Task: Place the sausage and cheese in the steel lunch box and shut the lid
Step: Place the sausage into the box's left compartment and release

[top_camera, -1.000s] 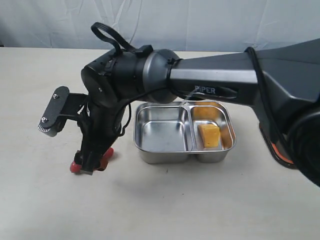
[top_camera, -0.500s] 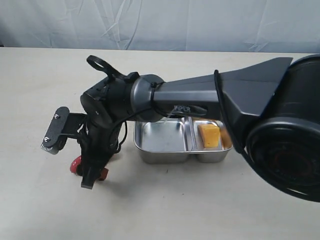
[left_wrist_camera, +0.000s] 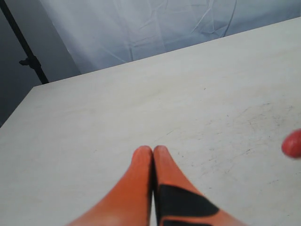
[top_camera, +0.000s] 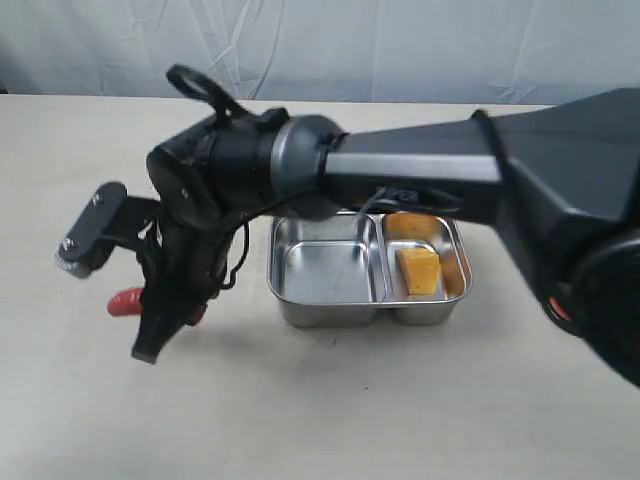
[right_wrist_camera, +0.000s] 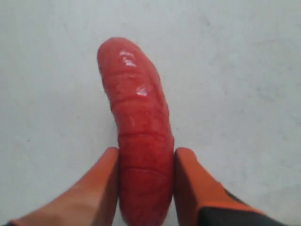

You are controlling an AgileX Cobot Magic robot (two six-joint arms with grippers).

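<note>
The glossy red ridged sausage (right_wrist_camera: 141,141) lies lengthwise between the orange fingers of my right gripper (right_wrist_camera: 146,153), and both pads press its sides. In the exterior view that gripper (top_camera: 160,325) has reached across to the left of the steel lunch box (top_camera: 325,270), with the sausage's (top_camera: 125,300) end sticking out to the left. The cheese (top_camera: 418,270) sits in the box's right compartment; the left compartment holds nothing. My left gripper (left_wrist_camera: 153,150) is shut and empty over bare table, with a bit of the sausage (left_wrist_camera: 292,142) at the edge of its view. The lid is mostly hidden under the arm at the right, with a bit of its red rim showing.
The right arm's dark body (top_camera: 450,170) spans the scene above the box and hides the table behind it. A wrist camera bracket (top_camera: 85,240) juts out left of the gripper. Pale tabletop (top_camera: 330,410) lies in front of the box.
The right gripper's jaws have closed in onto the sausage. The wrist has shifted a little, and the sausage's end now shows further left and higher in the exterior view.
</note>
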